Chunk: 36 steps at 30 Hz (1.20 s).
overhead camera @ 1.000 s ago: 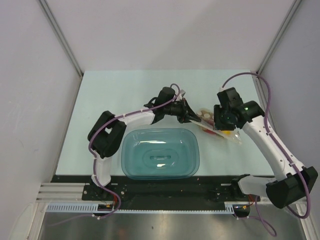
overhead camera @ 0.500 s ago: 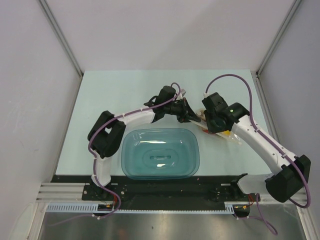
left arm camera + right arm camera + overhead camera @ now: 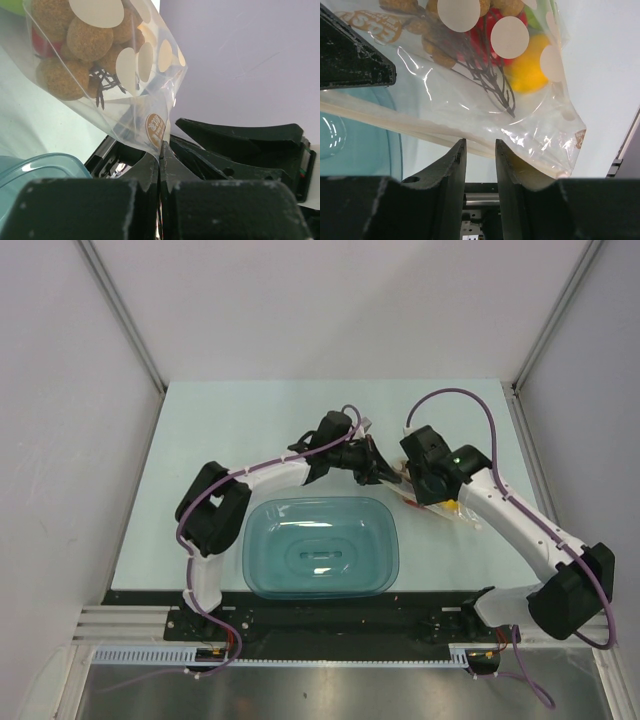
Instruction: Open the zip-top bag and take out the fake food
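Observation:
The zip-top bag (image 3: 452,508) is clear with white dots and lies right of the teal tub. My left gripper (image 3: 387,473) is shut on the bag's corner; in the left wrist view the jaws (image 3: 161,150) pinch the plastic (image 3: 145,75). The orange-brown balls (image 3: 85,40) sit inside it. My right gripper (image 3: 420,492) is over the bag. In the right wrist view it (image 3: 480,145) is open with a narrow gap, and the bag's zip edge (image 3: 420,122) lies across its fingertips. A red piece (image 3: 487,30), a yellow fruit (image 3: 527,70) and the dark stems (image 3: 492,82) show inside the bag.
The teal translucent tub (image 3: 320,547) stands in front of the arms, just left of the bag. It also shows in the right wrist view (image 3: 355,145) and the left wrist view (image 3: 35,170). The table edge lies to the right (image 3: 515,440).
My right arm has turned a little and its gripper has come down slightly over the bag, close to my left gripper. The left arm and the tub have not moved.

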Motion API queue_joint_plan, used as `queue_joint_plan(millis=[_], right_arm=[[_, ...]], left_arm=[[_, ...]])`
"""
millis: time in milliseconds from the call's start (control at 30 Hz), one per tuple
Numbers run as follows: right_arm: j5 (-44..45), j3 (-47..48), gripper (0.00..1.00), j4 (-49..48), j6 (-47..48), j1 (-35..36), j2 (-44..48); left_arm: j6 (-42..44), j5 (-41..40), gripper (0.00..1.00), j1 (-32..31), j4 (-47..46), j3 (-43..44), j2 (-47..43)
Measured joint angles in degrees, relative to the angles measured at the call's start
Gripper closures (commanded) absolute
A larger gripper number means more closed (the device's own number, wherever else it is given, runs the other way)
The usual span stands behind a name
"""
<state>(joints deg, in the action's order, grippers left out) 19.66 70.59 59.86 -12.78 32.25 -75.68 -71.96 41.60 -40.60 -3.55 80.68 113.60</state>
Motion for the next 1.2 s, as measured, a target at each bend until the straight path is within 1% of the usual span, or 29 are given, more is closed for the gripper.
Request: queue_joint_plan(millis=[133,367,433,533,567,800,900,933,967,1033,1067,1133,1200], right_arm=[[0.61,-0.57,0.72,-0.70,1.11,0.04,-1.16],[1.01,-3.32,0.67,-2.38,2.16,1.46,-1.51],[1.11,-4.46,0.67,-2.89,2.38,1.75,-1.51],[2.25,-5.84,0.90,-3.50,2.84,1.92,-1.53],[2.89,-6.27,1.00,-3.76,2.95,1.92,-1.57],[9.22,-6.97,1.00,-4.94,2.19,2.29,-1.55],[10.45,-6.43,1.00,-4.28,1.60,2.43,0.28],[10.88,-5.53,1.00,-3.61,1.03,2.43,1.29],[11.13,-4.83,1.00,-3.30,0.70,2.43,2.08],[11.17,-2.60,1.00,-1.46,-0.70,2.43,3.93],[11.15,-1.51,1.00,-0.63,-1.49,2.40,4.68],[10.84,0.48,1.00,1.07,-3.50,2.43,5.95],[9.51,1.60,1.00,2.89,-5.64,1.95,6.88]], left_arm=[[-0.02,-0.04,1.00,0.00,-0.09,0.44,0.00],[-0.07,0.02,1.00,0.00,-0.09,0.81,0.28],[-0.07,0.00,1.00,0.00,-0.15,1.31,0.66],[-0.15,0.11,1.00,0.00,-0.11,1.77,1.03],[-0.13,0.15,1.00,0.00,-0.09,2.01,1.20],[0.70,0.20,1.00,-0.02,2.19,5.33,2.78],[2.71,0.11,0.99,-0.07,5.14,7.17,2.86],[3.76,0.00,0.93,-0.15,6.49,8.15,2.95],[4.74,-0.09,0.69,-0.15,7.76,9.14,3.04],[8.09,-0.81,0.45,-0.26,11.28,12.50,3.58],[9.44,-1.29,0.23,-0.28,13.44,14.49,3.74],[12.94,-2.91,0.04,-0.46,17.16,17.94,3.76],[16.15,-4.31,0.01,-0.81,19.45,20.46,3.67]])
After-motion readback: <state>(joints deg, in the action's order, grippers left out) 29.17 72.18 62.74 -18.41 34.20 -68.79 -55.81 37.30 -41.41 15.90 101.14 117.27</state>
